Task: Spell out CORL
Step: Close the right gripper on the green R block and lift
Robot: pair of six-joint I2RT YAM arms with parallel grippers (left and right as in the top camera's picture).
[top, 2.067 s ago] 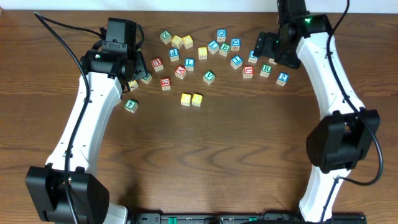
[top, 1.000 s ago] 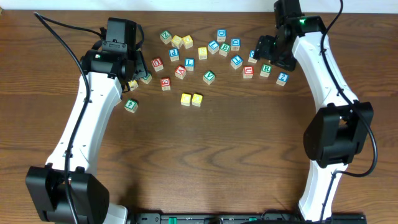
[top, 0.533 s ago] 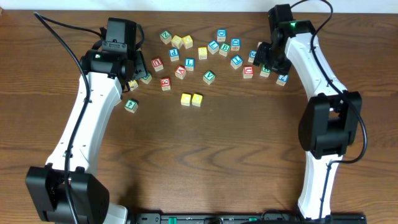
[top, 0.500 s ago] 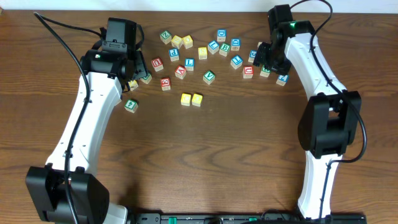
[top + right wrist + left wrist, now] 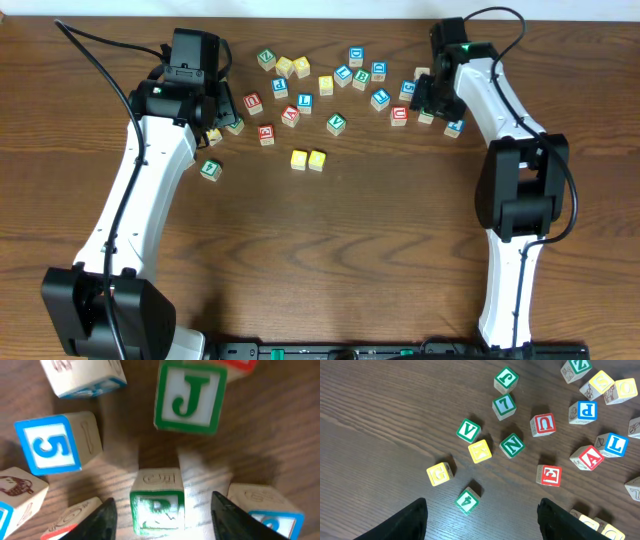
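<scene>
Straddling green R cube [image 5: 157,509], right gripper [image 5: 163,510] spread, left gripper [image 5: 484,512] spread, J cube [image 5: 188,398] beyond

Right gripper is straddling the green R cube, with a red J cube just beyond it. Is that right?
Not quite. The right wrist view shows the J cube is green, not red. The right gripper does straddle the green R cube, its jaws open on either side.
</scene>
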